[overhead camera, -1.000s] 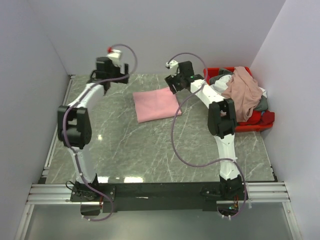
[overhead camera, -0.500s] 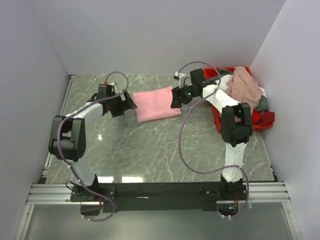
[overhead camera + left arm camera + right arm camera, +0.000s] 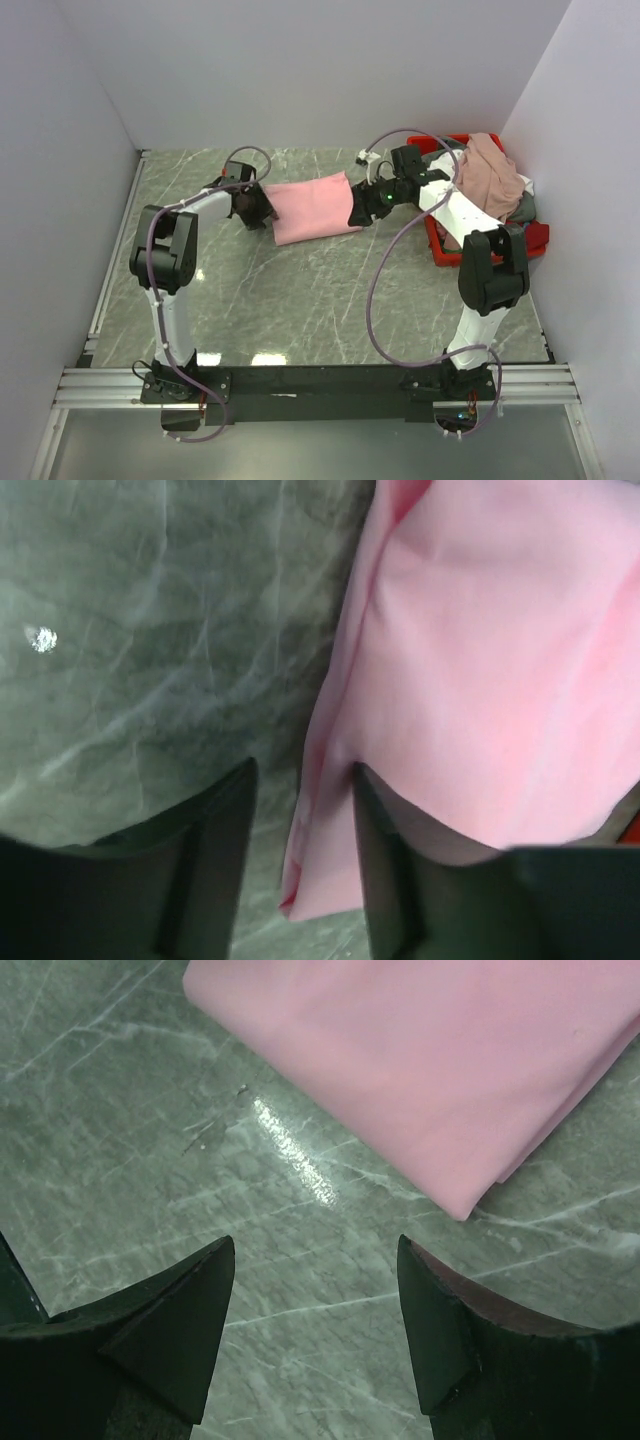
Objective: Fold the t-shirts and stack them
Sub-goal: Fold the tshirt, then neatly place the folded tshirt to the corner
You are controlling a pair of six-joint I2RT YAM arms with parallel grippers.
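Jaws of the left gripper point(image 3: 302, 770) stand partly apart and straddle the left edge of the folded light pink t-shirt point(image 3: 312, 205). One finger sits over the bare table and the other over the cloth. A strip of table shows between the first finger and the shirt's edge, so the jaws are not yet clamped on the fabric. The right gripper point(image 3: 315, 1245) has its jaws spread wide with nothing between them. It hangs low over the grey marble-patterned table point(image 3: 300, 300), just beside the shirt's near right corner and apart from it. The light pink t-shirt lies flat on the far middle of the table as a rough rectangle, slightly skewed, with doubled layers visible along its edges in both wrist views. It lies between the two grippers, and both arms reach in toward it from opposite sides. A red plastic bin point(image 3: 436, 243) stands at the far right of the table against the right wall. It holds a loose heap of unfolded shirts. A dusty rose t-shirt point(image 3: 490, 175) is draped on top and a grey t-shirt point(image 3: 525, 208) shows at the heap's right side. Other garments in the heap are too crumpled to tell apart.
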